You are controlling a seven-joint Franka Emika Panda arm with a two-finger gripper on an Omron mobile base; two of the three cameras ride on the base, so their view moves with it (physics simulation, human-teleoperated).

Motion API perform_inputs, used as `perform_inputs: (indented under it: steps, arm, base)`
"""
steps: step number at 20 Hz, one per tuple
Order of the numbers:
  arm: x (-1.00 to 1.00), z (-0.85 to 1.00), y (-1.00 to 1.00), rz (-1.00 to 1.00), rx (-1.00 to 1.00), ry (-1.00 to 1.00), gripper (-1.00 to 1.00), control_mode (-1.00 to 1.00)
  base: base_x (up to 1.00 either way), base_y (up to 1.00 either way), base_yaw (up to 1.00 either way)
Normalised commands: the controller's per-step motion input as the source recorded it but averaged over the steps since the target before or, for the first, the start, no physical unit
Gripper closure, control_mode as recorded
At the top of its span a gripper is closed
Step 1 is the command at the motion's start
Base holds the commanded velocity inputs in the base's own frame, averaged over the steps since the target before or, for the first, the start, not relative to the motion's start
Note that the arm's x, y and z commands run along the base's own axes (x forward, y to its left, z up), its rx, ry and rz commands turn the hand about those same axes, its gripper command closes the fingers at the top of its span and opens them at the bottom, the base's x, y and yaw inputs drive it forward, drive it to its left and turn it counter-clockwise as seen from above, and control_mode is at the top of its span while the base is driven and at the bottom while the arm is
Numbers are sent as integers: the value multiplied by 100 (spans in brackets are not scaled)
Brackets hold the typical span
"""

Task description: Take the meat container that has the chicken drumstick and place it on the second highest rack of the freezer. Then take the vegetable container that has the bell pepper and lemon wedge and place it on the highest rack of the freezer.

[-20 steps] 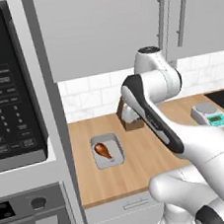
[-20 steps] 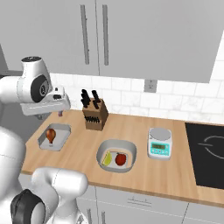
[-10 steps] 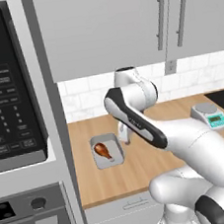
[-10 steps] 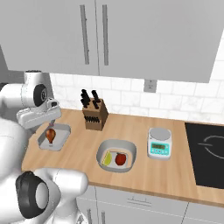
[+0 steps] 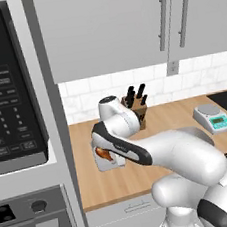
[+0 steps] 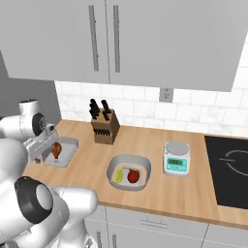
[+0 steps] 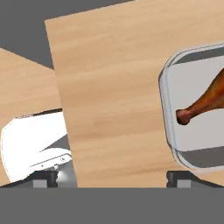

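Note:
The meat container (image 6: 68,145) is a shallow grey tray on the wooden counter, with the orange-brown chicken drumstick (image 6: 56,148) lying in it. My gripper (image 7: 113,177) hangs low over the tray's edge and stands open, fingers wide apart with bare counter between them. In the hand view the meat container's rim (image 7: 168,109) sits at the right, just above my right fingertip (image 7: 181,176), and the drumstick (image 7: 203,103) points its bone end inward. The arm covers part of the tray (image 5: 109,162). The vegetable container (image 6: 145,167) holds the lemon wedge (image 6: 118,177) and red bell pepper (image 6: 133,176). The freezer and its racks are out of view.
A knife block (image 6: 104,128) stands against the tiled wall behind the containers. A kitchen scale (image 6: 176,159) sits to the right, with a black cooktop (image 6: 227,169) beyond it. A microwave (image 5: 8,98) above an oven fills the tall column at the left. Wall cabinets hang overhead.
The arm has swung left and folded down, bringing the hand from above the counter's middle to low over the meat container's edge. The containers have not moved.

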Motion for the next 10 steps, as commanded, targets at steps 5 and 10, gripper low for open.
perform_inputs:
  steps: [5,10]
  arm:
    - [46,-45,12,19,0,0,-100,-100]
    - [36,-35,1,7,0,-1,-100,-100]
  base:
    - [0,0,0]
    - [0,0,0]
